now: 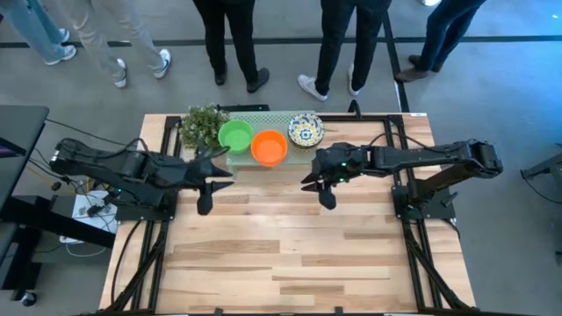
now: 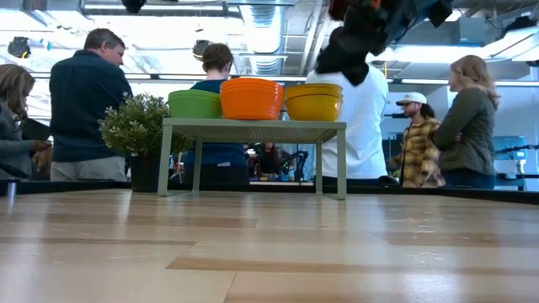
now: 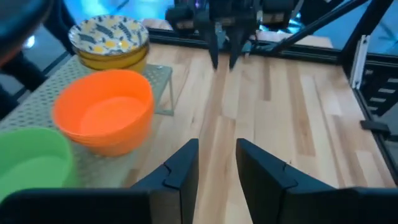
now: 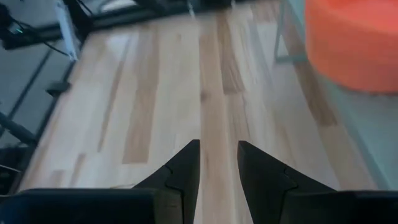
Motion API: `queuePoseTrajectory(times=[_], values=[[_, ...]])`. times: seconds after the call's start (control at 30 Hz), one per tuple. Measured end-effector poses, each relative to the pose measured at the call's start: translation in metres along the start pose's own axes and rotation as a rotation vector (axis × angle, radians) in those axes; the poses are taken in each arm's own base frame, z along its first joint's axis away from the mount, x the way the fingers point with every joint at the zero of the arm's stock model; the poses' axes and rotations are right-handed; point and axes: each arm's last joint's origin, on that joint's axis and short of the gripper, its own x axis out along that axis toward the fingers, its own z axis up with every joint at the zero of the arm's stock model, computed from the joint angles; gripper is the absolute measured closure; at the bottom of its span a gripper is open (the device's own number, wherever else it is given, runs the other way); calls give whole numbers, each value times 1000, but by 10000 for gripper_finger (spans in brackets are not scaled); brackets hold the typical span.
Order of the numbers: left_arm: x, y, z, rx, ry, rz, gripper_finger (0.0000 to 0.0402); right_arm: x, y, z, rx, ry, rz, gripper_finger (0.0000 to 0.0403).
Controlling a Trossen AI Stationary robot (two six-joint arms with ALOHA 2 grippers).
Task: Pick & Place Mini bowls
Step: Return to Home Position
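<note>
Three mini bowls stand in a row on a pale green perforated stand (image 1: 263,118) at the table's far edge: a green bowl (image 1: 234,135), an orange bowl (image 1: 269,147) and a yellow floral-patterned bowl (image 1: 306,129). They also show as green (image 2: 194,103), orange (image 2: 251,98) and yellow (image 2: 313,102) in the low view. My left gripper (image 1: 207,186) hovers near the stand's left end, open and holding nothing. My right gripper (image 1: 320,184) hovers just near of the stand's right end, also open and holding nothing. The left wrist view shows the orange bowl (image 3: 104,116) and the floral bowl (image 3: 111,41).
A small bushy plant (image 1: 203,125) stands at the stand's left end. Black frame rails (image 1: 413,202) run along the table's left and right sides. Several people stand beyond the far edge (image 2: 84,101). Bare wood lies from the middle of the table to its near edge (image 1: 281,254).
</note>
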Motion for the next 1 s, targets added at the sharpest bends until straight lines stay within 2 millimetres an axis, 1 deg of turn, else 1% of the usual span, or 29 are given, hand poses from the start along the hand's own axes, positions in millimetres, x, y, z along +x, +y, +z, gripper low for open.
queuePoseTrajectory(times=[0.1,0.2,0.33,0.47,0.57,0.67,0.8,0.93,1.0], values=[[6,-1,-18,-7,-54,-20,294,-22,5,7,-11,-62,14,300],[3,1,-28,-33,-123,-32,294,-50,13,12,-48,-131,30,300],[-8,10,-42,-45,-172,7,294,-85,23,13,-130,-207,54,300],[-20,20,-61,-59,-228,58,294,-108,27,11,-167,-251,57,300],[-22,24,-77,-55,-280,54,294,-117,28,11,-173,-271,55,300],[-23,27,-89,-61,-343,45,294,-116,27,7,-188,-295,54,300],[-28,31,-99,-68,-394,40,294,-114,20,-11,-170,-323,38,300],[-32,34,-105,-47,-424,33,294,-131,14,-24,-119,-396,12,300],[-35,35,-105,-47,-440,19,294,-138,12,-35,-116,-424,6,300]])
